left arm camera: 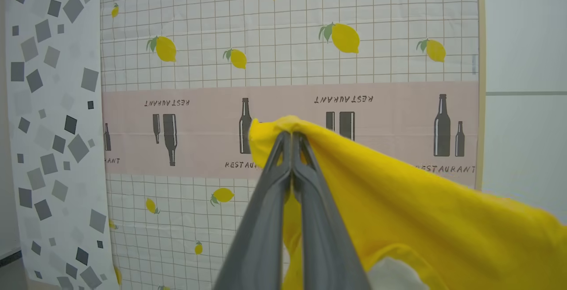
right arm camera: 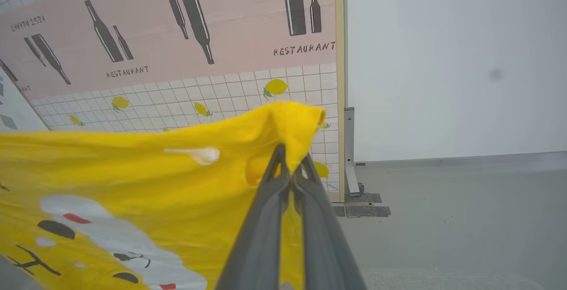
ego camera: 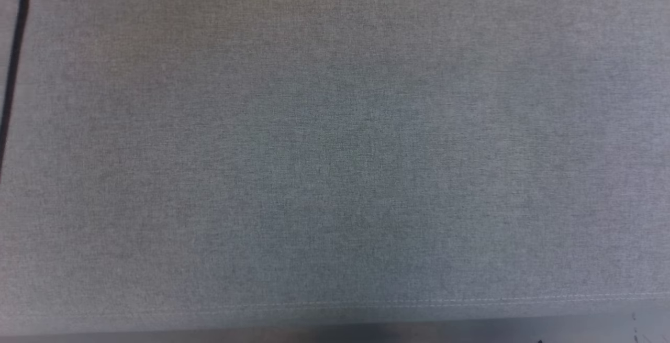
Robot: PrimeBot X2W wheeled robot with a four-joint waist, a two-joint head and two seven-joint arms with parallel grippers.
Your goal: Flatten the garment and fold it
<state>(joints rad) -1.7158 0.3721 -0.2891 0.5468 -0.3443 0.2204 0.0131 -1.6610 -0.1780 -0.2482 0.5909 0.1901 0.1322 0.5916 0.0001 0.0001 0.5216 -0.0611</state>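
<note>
Garment (left arm camera: 398,201) hangs stretched in the air; left jaws pinched tight on one yellow edge, right jaws likewise on another.

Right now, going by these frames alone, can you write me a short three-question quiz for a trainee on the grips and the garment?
1. True or false: the left gripper is shut on the garment.
2. In the right wrist view, the fabric pinched by the right gripper spreads toward that view's: A) left, B) right, C) top.
3. Fill in: the backdrop behind the garment is printed with bottles and ____.

Key: 1 true; 2 A; 3 lemons.
</note>
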